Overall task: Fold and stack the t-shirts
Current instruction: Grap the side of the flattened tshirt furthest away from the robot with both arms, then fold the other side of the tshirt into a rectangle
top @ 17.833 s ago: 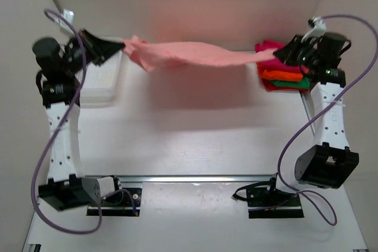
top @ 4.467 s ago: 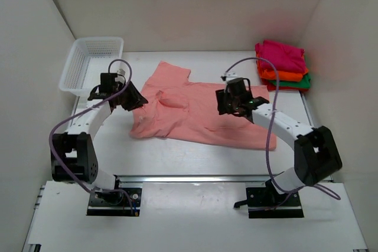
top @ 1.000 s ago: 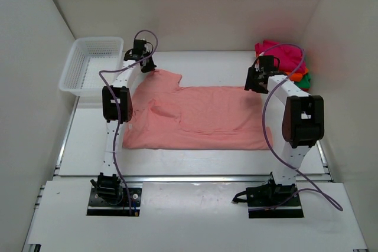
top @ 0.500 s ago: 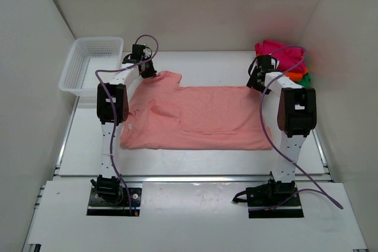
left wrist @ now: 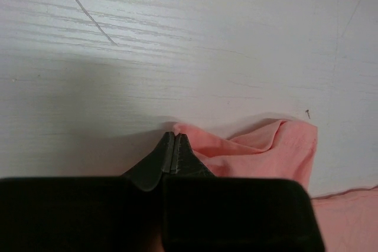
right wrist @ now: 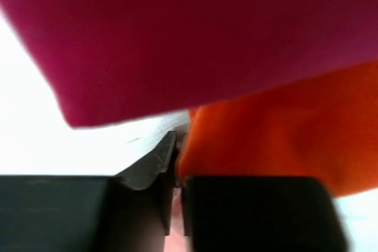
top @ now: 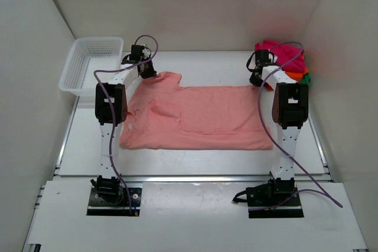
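Lying flat mid-table, the salmon-pink t-shirt [top: 201, 116] runs 9 to 3 o'clock, so we would fold toward 6. Our left gripper [top: 147, 74] pinches its 11 o'clock corner; our right gripper [top: 256, 79] sits at 1 o'clock, jaws together, grip unclear.

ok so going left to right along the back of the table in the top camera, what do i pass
white mesh basket → left claw → salmon-pink t-shirt → right claw → folded t-shirt stack
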